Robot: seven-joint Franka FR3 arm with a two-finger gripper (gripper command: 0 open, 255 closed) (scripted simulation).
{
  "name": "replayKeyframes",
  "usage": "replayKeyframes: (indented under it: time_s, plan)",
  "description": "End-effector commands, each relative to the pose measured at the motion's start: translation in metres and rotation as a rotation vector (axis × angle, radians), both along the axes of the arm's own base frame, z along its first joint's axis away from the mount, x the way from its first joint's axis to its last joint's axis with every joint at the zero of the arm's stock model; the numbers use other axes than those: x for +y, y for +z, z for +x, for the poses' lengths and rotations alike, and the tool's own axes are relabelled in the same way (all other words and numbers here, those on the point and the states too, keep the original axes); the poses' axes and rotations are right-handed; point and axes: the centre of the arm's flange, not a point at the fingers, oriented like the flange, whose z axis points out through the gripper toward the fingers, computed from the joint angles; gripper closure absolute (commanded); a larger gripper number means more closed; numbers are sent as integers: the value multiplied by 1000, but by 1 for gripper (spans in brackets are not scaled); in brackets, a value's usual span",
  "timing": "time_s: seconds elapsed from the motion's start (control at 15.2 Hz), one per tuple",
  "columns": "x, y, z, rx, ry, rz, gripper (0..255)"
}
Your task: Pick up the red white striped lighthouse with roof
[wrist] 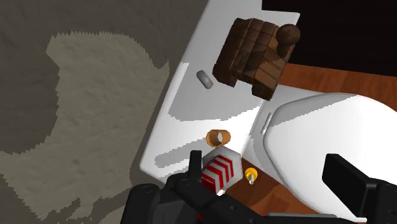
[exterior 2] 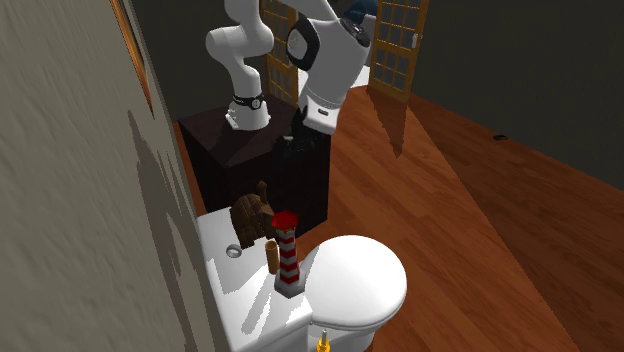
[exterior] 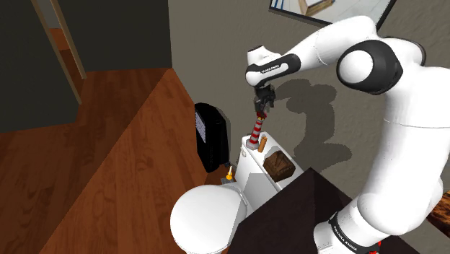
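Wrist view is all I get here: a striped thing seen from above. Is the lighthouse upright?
Observer: Yes, the lighthouse stands upright on the toilet tank, red roof on top.
Operator: Has the gripper got it?
Observer: No; the gripper hangs above the roof, apart from it in the second exterior view.
Operator: Anything beside it?
Observer: A brown cylinder stands upright next to it, shorter than the lighthouse.

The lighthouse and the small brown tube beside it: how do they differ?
The lighthouse is red-and-white striped with a red roof; the tube is plain orange-brown. The lighthouse is taller than the tube. The tube is hollow; the lighthouse is capped. Both stand upright on the toilet tank lid.
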Motion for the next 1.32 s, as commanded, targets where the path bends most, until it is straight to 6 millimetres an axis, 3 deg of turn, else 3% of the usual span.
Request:
replayKeyframes:
  time_s: [0.0,0.53,1.12,1.19,1.25]
  plan:
    - [-11,-17,19,12,8,-20,0]
    - [-55,-77,88,56,34,-92,0]
    - [-55,-117,88,56,34,-92,0]
    - [-55,-118,88,55,34,-92,255]
    - [-55,-118,89,56,34,-92,255]
